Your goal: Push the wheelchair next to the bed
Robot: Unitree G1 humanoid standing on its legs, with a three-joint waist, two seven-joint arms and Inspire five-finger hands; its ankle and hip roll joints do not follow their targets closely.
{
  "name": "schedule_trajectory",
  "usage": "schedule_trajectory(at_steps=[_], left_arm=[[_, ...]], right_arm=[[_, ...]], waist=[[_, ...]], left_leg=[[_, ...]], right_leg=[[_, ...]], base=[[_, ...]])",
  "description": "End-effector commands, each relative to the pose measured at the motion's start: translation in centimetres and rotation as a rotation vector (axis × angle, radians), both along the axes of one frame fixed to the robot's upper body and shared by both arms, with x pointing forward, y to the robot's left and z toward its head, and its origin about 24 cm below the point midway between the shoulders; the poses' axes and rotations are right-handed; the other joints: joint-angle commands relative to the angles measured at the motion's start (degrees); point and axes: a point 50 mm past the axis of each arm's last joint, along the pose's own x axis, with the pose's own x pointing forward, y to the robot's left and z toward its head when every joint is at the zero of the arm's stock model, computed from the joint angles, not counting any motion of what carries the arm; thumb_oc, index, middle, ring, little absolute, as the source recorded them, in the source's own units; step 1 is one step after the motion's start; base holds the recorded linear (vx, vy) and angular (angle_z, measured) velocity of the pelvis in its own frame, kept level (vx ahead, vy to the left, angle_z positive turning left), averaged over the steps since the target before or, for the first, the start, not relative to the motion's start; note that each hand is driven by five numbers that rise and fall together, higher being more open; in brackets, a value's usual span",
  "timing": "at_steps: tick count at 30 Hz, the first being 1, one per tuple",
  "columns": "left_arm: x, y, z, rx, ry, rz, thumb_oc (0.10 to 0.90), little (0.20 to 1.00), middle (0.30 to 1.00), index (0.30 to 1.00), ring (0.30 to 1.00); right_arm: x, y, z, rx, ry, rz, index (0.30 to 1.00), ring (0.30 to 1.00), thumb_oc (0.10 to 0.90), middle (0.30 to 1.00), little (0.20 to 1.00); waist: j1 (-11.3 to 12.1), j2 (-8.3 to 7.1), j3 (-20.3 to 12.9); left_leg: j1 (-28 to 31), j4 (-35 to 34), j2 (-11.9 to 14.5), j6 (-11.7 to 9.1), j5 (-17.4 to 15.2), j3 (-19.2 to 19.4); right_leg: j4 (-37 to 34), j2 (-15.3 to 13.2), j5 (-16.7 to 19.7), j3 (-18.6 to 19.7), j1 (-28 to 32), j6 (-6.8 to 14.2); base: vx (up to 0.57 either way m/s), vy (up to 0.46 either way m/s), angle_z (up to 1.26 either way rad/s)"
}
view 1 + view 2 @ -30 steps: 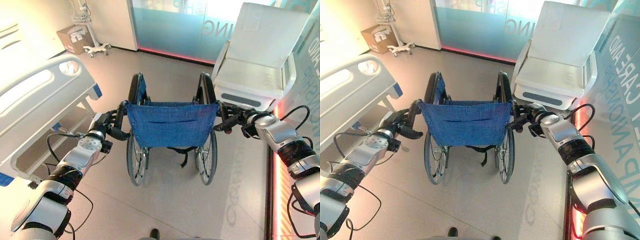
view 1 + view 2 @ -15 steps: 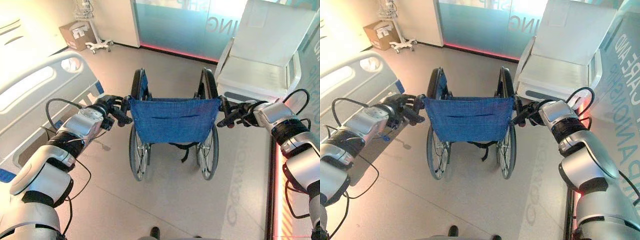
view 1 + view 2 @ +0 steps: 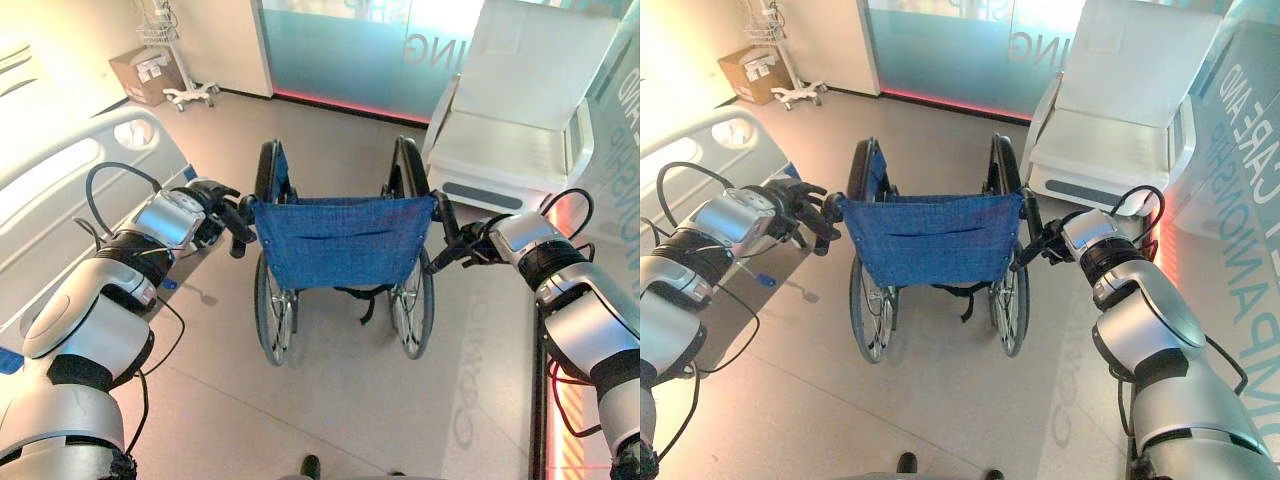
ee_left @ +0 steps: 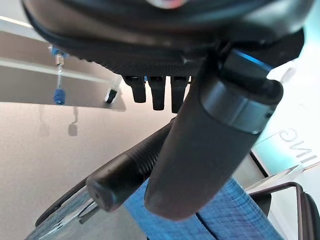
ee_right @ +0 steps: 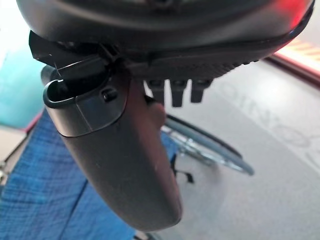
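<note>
We stand behind the wheelchair [image 3: 342, 255], the bed [image 3: 70, 190] just to its left. Our left hand [image 3: 215, 205] and right hand [image 3: 462, 245] are open beside its push handles. Uneven pushing could swing a wheel into the bed frame.

The two eye views look down from the robot's head, facing forward over both arms onto the back of the wheelchair [image 3: 340, 255], seen from moderately near. They share almost the whole scene: the bed [image 3: 70, 190] on the left, the white chair [image 3: 1120, 120] on the right and the floor [image 3: 340, 400], each thing sitting a little further left in the right eye view.

The left wrist view looks along the left hand [image 4: 200, 160] from very close, past a wheelchair handle [image 4: 125, 172] to blue fabric and floor.

The right wrist view looks along the right hand [image 5: 125, 155] equally near, onto the same blue fabric, a wheel [image 5: 210, 147] and floor.
</note>
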Motion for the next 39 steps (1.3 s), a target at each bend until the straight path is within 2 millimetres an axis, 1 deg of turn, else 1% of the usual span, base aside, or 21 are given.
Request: schedule_trajectory(at_steps=[1,2,5,7,8,9,13,15,18,22,26,32,35,39], left_arm=[[0.4,2.7,4.3,0.19,-0.061,0.135,0.8,0.9,0.9,0.9,0.9],[0.4,2.8,4.2,0.198,-0.05,0.137,0.8,0.9,0.9,0.9,0.9],[0.1,3.0,2.4,0.245,0.02,0.163,0.8,0.9,0.9,0.9,0.9],[0.0,3.2,1.9,0.263,0.042,0.175,0.8,0.9,0.9,0.9,0.9],[-0.2,3.5,1.2,0.281,0.07,0.192,0.8,0.9,0.9,0.9,0.9],[-0.3,3.6,0.9,0.292,0.08,0.199,0.8,0.9,0.9,0.9,0.9],[-0.5,3.7,-0.2,0.251,0.072,0.23,0.8,0.9,0.9,0.9,0.9],[-0.5,3.5,-0.9,0.224,0.058,0.248,0.8,0.9,0.9,0.9,0.9],[-0.7,3.2,-2.5,0.185,0.039,0.274,0.8,0.9,0.9,0.9,0.9],[-0.8,2.8,-3.6,0.172,0.048,0.277,0.8,0.9,0.9,0.9,0.9],[-1.0,2.7,-4.3,0.161,0.057,0.283,0.8,0.9,0.9,0.9,0.9],[-1.0,2.7,-4.5,0.171,0.057,0.283,0.8,0.9,0.9,0.9,0.9],[-1.0,2.7,-4.5,0.176,0.058,0.276,0.8,0.9,0.9,0.9,0.9],[-0.9,2.5,-4.7,0.191,0.061,0.263,0.8,0.9,0.9,0.9,0.9]], right_arm=[[1.4,-0.7,4.8,-0.137,-0.129,-0.015,0.9,0.9,0.8,0.9,0.9],[1.4,-0.7,4.7,-0.135,-0.127,-0.016,0.9,0.9,0.8,0.9,0.9],[1.4,-0.2,4.0,-0.129,-0.124,-0.012,0.9,0.9,0.8,0.9,0.9],[1.4,0.0,3.8,-0.127,-0.13,-0.01,0.9,0.9,0.8,0.9,0.9],[1.5,0.2,3.8,-0.122,-0.144,-0.008,0.9,0.9,0.8,0.9,0.9],[1.5,0.3,3.8,-0.119,-0.152,-0.008,0.9,0.9,0.8,0.9,0.9],[1.8,0.7,4.0,-0.106,-0.197,-0.012,0.9,0.9,0.8,0.9,0.9],[1.8,1.1,4.0,-0.098,-0.215,-0.012,0.9,0.9,0.8,0.9,0.9],[2.0,2.0,4.2,-0.073,-0.26,-0.002,0.9,0.9,0.8,0.9,0.9],[2.1,2.7,4.4,-0.063,-0.298,0.002,0.9,0.9,0.8,0.9,0.9],[2.2,3.3,4.7,-0.062,-0.326,0.004,0.9,0.9,0.8,0.9,0.9],[2.4,4.0,6.1,-0.082,-0.369,0.012,0.9,0.9,0.8,0.9,0.9],[2.5,4.4,6.6,-0.084,-0.365,0.018,0.9,0.9,0.8,0.9,0.9],[2.5,4.8,6.7,-0.071,-0.337,0.027,0.9,0.9,0.8,0.9,0.9]], waist=[[0.6,-0.72,-5.5],[0.6,-0.74,-5.5],[0.4,-0.85,-5.4],[0.3,-0.87,-5.3],[0.2,-0.92,-5.2],[0.1,-0.97,-5.1],[0.0,-1.08,-5.0],[-0.1,-1.11,-4.9],[-0.3,-1.41,-4.8],[-0.4,-1.5,-4.6],[-0.4,-1.43,-4.5],[-0.5,-1.49,-4.3],[-0.5,-1.61,-4.3],[-0.4,-1.89,-4.5]], left_leg=[[1.7,0.2,-4.9,0.2,-4.5,2.9],[1.6,0.2,-4.9,0.2,-4.5,2.9],[1.5,0.2,-5.0,0.2,-4.4,2.8],[1.5,0.2,-5.0,0.2,-4.4,2.9],[1.5,0.2,-4.9,0.2,-4.4,2.9],[1.5,0.2,-4.9,0.2,-4.3,3.0],[1.5,0.2,-4.9,0.1,-4.3,3.0],[1.4,0.2,-4.9,0.1,-4.3,3.1],[1.3,0.2,-4.9,0.1,-4.2,3.2],[1.4,0.2,-4.8,0.1,-4.2,3.5],[1.5,0.2,-4.7,0.1,-4.2,3.7],[1.5,0.2,-4.7,0.1,-4.2,4.0],[1.4,0.3,-4.7,0.1,-4.2,4.1],[1.5,0.3,-4.8,0.1,-4.1,4.0]], right_leg=[[1.1,1.6,-1.0,2.7,-0.6,0.2],[1.1,1.6,-1.0,2.7,-0.6,0.2],[1.1,1.8,-0.9,3.0,-0.8,0.0],[1.1,1.8,-0.9,3.1,-0.8,0.0],[1.2,1.9,-0.9,3.2,-0.9,0.0],[1.2,1.9,-0.9,3.2,-0.9,-0.1],[1.3,2.0,-0.9,3.4,-1.1,-0.1],[1.3,2.0,-0.9,3.4,-1.2,-0.1],[1.5,2.2,-0.9,3.7,-1.4,-0.3],[1.6,2.2,-0.9,3.7,-1.5,-0.3],[1.7,2.2,-0.9,3.8,-1.5,-0.4],[1.9,2.3,-1.0,3.9,-1.5,-0.5],[2.0,2.3,-1.1,3.9,-1.5,-0.5],[2.1,2.3,-1.1,3.7,-1.4,-0.6]], base=[[0.0,0.0,0.0],[0.0,0.0,0.0],[0.0,0.0,0.0],[0.0,0.0,0.0],[0.0,0.0,0.0],[0.0,0.0,0.0],[0.0,0.0,0.0],[0.0,0.0,0.0],[0.0,0.0,0.0],[0.0,0.0,0.0],[0.0,0.0,0.0],[0.0,0.0,0.0],[0.0,0.0,0.0],[0.0,0.0,0.0]])
